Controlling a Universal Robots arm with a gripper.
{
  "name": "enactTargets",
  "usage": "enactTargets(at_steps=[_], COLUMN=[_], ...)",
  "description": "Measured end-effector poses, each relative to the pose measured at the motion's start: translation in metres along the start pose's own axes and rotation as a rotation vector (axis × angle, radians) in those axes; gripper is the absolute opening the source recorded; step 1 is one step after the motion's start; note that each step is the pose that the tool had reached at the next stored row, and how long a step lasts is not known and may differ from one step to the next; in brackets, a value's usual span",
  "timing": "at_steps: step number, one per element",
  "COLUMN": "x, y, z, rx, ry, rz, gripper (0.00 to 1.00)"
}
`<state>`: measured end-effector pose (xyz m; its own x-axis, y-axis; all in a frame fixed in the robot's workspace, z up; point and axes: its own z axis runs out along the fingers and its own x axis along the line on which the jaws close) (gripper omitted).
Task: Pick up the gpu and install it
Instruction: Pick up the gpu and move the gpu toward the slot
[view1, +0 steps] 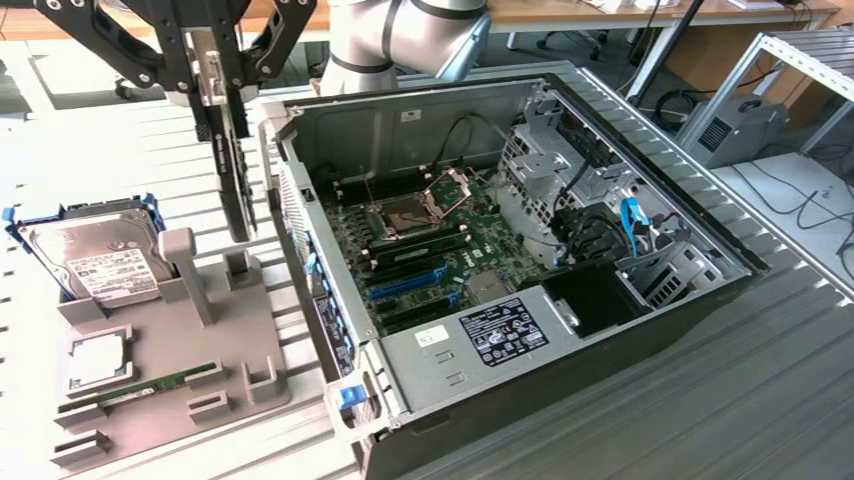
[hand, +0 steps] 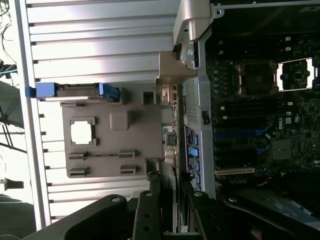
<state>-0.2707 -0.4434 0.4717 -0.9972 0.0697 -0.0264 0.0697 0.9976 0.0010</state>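
Gripper (view1: 222, 90), jaws partly closed, clamps the gpu (view1: 238, 190) edge-on above the grey holder (view1: 174, 345) — open computer case (view1: 441, 372) at its three o'clock, exterior view.

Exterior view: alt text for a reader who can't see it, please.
The tool grips the gpu, hanging edge-on over a grey parts holder beside an open computer case. A hard drive sits in the holder, toward the exterior view's left.
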Motion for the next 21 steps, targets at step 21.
enactTargets(at_steps=[21], x=[-0.0106], y=[0.0008], z=[0.0029], rx=[0.0511], ry=[-0.0037], rz=[-0.001], gripper=[0.26])
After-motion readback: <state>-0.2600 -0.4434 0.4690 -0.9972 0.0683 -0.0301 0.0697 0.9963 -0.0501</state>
